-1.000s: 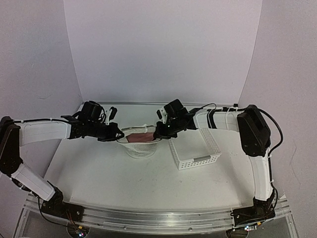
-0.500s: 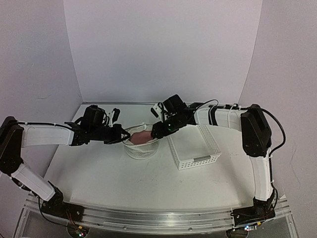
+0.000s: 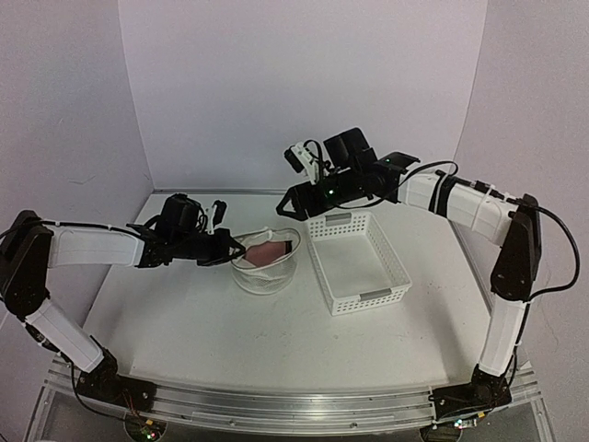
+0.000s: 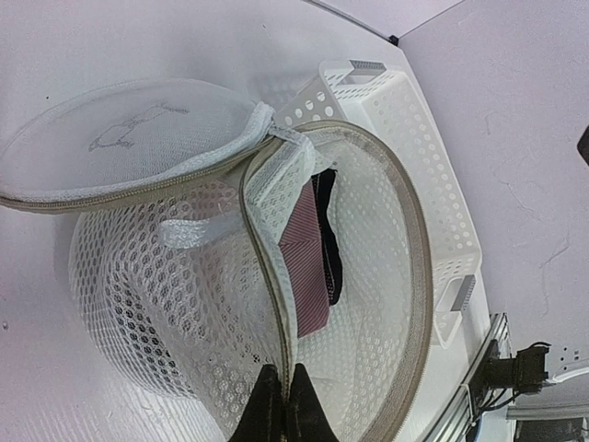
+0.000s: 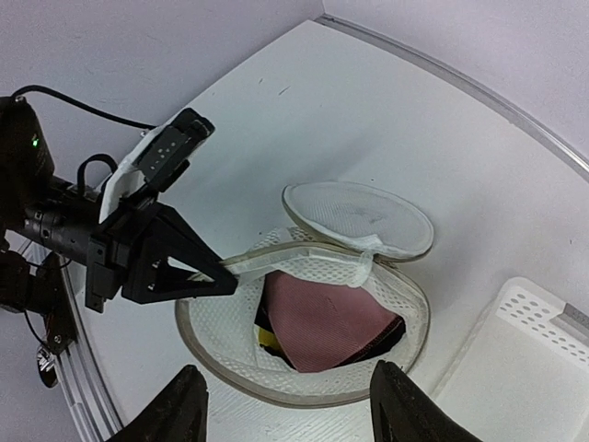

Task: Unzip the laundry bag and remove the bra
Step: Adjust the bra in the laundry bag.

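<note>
White mesh laundry bag is sitting unzipped at mid-frame on the desk, bra lying inside.
Left fingers are clamping its zipper rim; right fingers are hovering apart above it, upper centre.

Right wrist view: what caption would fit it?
Open right gripper hovers over the unzipped laundry bag; left gripper pinches its rim, bra inside.

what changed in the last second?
The right tool left the bag's right rim, opened, and lifted up and back toward the basket's far end. It holds nothing. The left tool stays shut on the bag's left rim. The bag is still unzipped with the bra inside, and the basket hasn't moved.
</note>
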